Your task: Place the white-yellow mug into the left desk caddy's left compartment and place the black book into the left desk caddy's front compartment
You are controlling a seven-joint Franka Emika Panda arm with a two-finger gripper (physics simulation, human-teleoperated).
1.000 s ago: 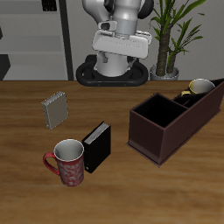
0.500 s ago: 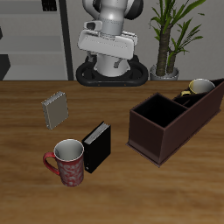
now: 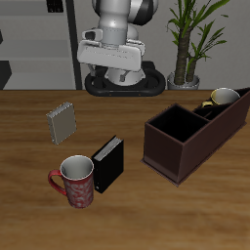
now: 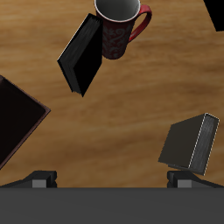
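Observation:
The white-yellow mug stands upright inside the left desk caddy, in a narrow section at its far end. The caddy's big square section nearest the book holds nothing. The black book stands on edge on the table, touching or nearly touching the red patterned mug. My gripper hangs high over the back of the table, open and holding nothing, far from the book. In the wrist view the book and a corner of the caddy show beyond my spread fingertips.
A red patterned mug stands near the table's front edge beside the book. A grey ribbed notebook stands farther back. A potted plant rises behind the caddy. The wrist view also holds the red mug and notebook.
My gripper has swung sideways at the back of the table, away from the caddy and toward the book's side. The mug, the book and the caddy have stayed put.

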